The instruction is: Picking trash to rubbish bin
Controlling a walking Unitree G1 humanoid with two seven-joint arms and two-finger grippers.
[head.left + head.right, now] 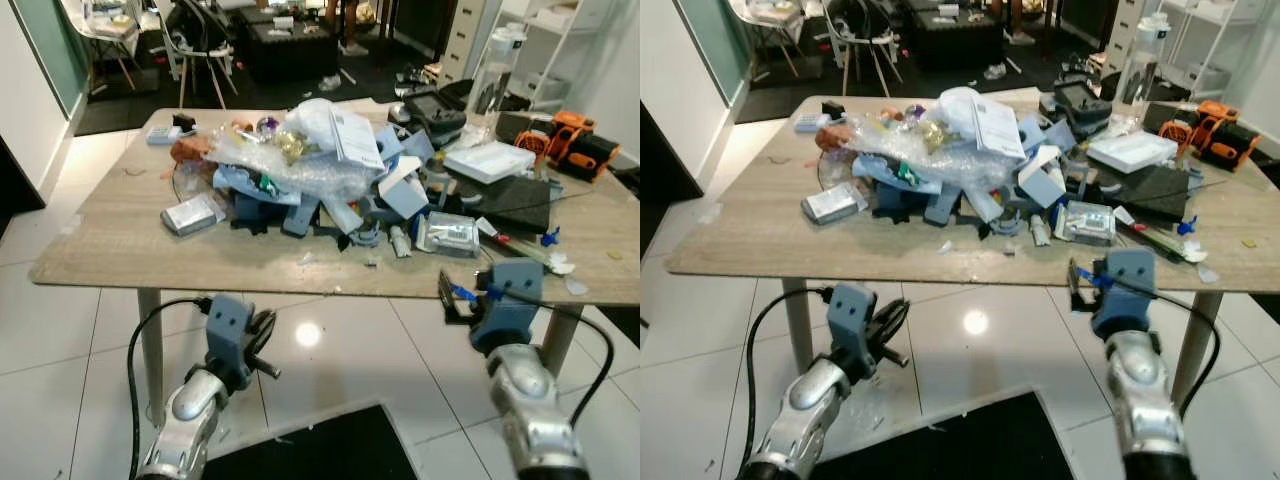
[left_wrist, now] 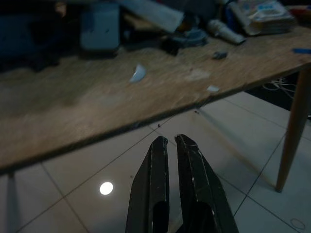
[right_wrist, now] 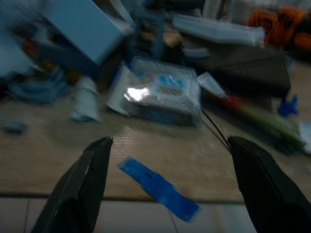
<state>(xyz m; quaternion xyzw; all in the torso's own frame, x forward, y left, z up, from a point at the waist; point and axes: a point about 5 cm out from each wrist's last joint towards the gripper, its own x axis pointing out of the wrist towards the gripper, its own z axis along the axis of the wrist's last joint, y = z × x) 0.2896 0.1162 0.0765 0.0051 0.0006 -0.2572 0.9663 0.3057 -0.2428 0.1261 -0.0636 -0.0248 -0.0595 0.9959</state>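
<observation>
Right claw lines up on a scrap at the counter's near edge.

The counter point(image 1: 120, 240) carries a heap of trash point(image 1: 300, 160); the right claw point(image 3: 170, 187) gapes wide and empty, straddling a blue strip point(image 3: 158, 187), likely its target, while the left claw point(image 2: 170, 160) hangs pinched together, empty, below the edge.

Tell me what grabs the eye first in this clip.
A heap of trash, bubble wrap, papers and blue-grey boxes, sprawls across the wooden table. The right gripper hangs open at the table's near edge over a blue scrap, facing a shiny foil packet. The left gripper waits shut below the tabletop.
</observation>
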